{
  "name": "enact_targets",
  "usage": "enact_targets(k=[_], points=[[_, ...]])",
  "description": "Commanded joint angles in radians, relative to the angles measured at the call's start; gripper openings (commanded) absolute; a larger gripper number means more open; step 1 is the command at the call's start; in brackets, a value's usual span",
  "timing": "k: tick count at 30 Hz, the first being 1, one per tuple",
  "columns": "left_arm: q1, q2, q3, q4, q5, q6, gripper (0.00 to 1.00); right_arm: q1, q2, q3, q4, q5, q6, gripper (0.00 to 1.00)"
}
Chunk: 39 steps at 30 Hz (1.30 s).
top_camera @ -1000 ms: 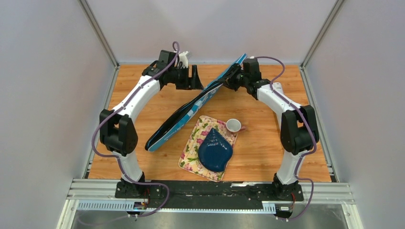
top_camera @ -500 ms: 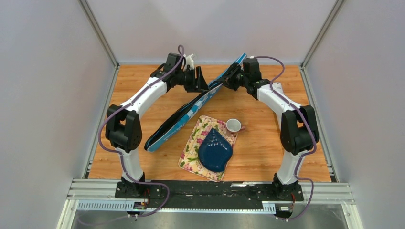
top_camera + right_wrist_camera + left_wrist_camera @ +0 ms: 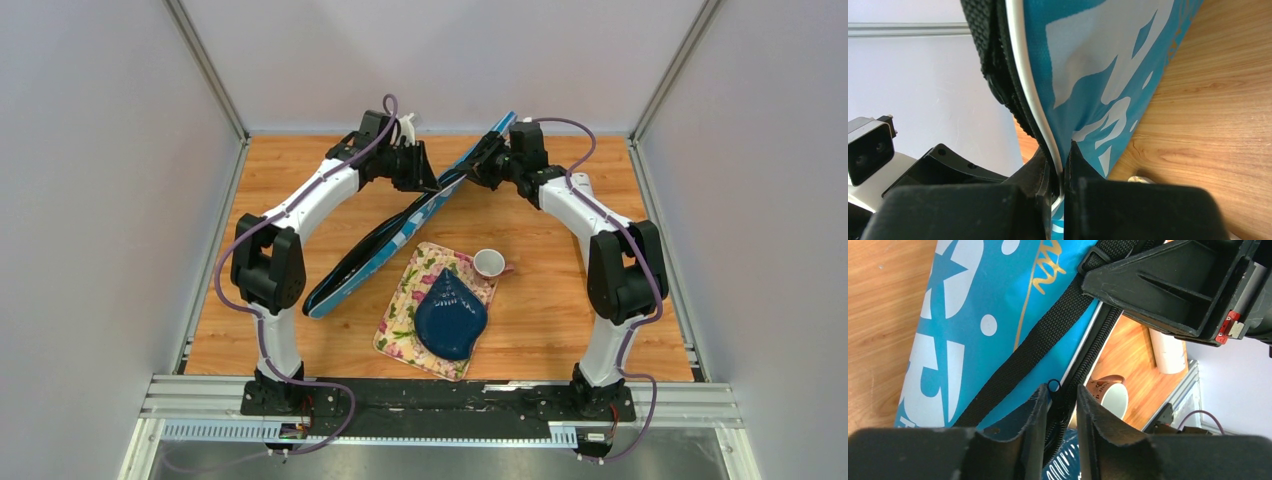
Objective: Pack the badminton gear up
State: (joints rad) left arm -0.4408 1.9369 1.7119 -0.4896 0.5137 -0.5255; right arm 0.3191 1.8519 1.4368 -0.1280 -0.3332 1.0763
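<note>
The long blue racket bag (image 3: pixel 385 240) lies slanting across the table, its far end lifted off the wood. My right gripper (image 3: pixel 478 160) is shut on the bag's white-piped edge (image 3: pixel 1040 120) near that raised end. My left gripper (image 3: pixel 428 178) sits at the bag's upper rim, just left of the right one. In the left wrist view its fingers (image 3: pixel 1040 407) stand a little apart astride the black zipper track, with the zipper pull ring (image 3: pixel 1053 385) at the tip of one finger. A long white tube (image 3: pixel 1168 350) lies on the table beyond the bag.
A dark blue plate (image 3: pixel 450 315) rests on a floral cloth (image 3: pixel 403 310) at mid-table. A small pinkish-brown cup (image 3: pixel 488 263) stands at the cloth's far corner, close under the bag. Metal rails and grey walls close in the table on three sides.
My left arm has swung right up to the bag's rim and its jaws have narrowed around the zipper. The right arm and the bag have stayed put.
</note>
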Motion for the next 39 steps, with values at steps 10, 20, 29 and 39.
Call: enact_targets(k=[10, 20, 29, 39], points=[[-0.016, -0.044, 0.028, 0.009, -0.084, 0.044, 0.01, 0.000, -0.036, 0.020, 0.108, -0.040, 0.030, 0.00], [-0.029, -0.157, -0.078, 0.062, -0.135, 0.070, 0.00, -0.009, -0.037, 0.020, 0.094, 0.002, 0.024, 0.00], [-0.033, -0.374, -0.354, 0.179, -0.207, 0.128, 0.00, -0.063, -0.042, -0.047, 0.188, 0.078, 0.128, 0.00], [-0.042, -0.504, -0.524, 0.184, -0.225, 0.143, 0.00, -0.107, 0.009, -0.026, 0.234, 0.114, 0.175, 0.00]])
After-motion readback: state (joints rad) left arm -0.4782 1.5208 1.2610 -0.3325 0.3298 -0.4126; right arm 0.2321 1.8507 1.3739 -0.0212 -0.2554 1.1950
